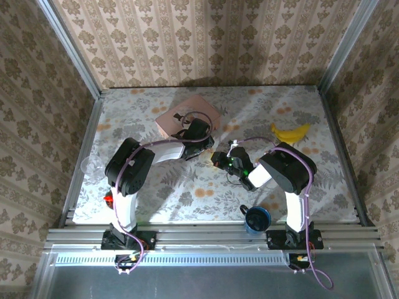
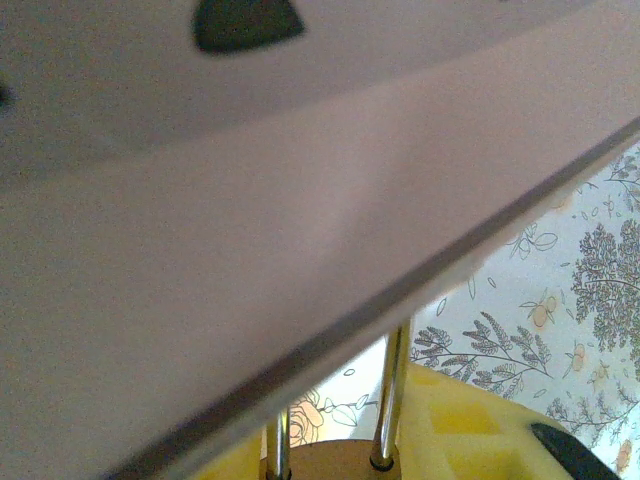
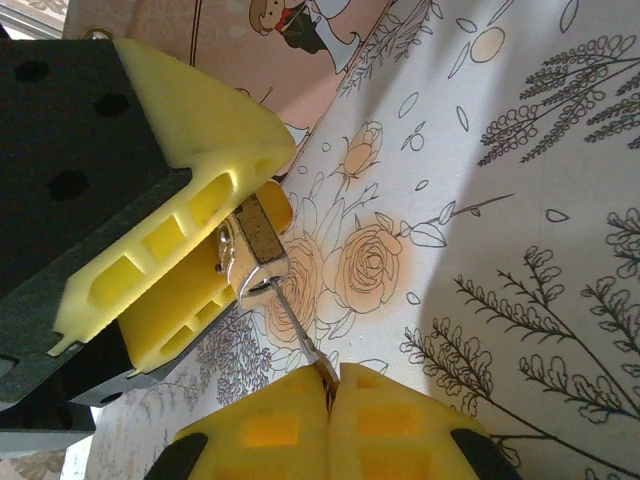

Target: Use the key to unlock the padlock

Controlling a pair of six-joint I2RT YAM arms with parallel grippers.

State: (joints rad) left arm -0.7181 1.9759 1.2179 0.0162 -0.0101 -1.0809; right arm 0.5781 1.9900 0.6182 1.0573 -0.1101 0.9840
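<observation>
The small brass padlock (image 3: 258,238) sits between the yellow fingers (image 3: 205,150) of my left gripper (image 3: 235,240), which is shut on its body. In the left wrist view its two silvery shackle legs (image 2: 392,400) rise from the brass body (image 2: 340,465) between the yellow pads (image 2: 470,430). The key (image 3: 298,330) runs from the padlock's underside into my right gripper (image 3: 330,392), whose pads are shut on its end. From above, the left gripper (image 1: 204,140) and the right gripper (image 1: 219,159) meet mid-table.
The pink box (image 1: 187,115) lies just behind the left gripper, and its edge (image 2: 300,250) hangs close over the shackle. A yellow banana (image 1: 290,132) lies at the back right. A blue mug (image 1: 257,219) stands by the right arm's base.
</observation>
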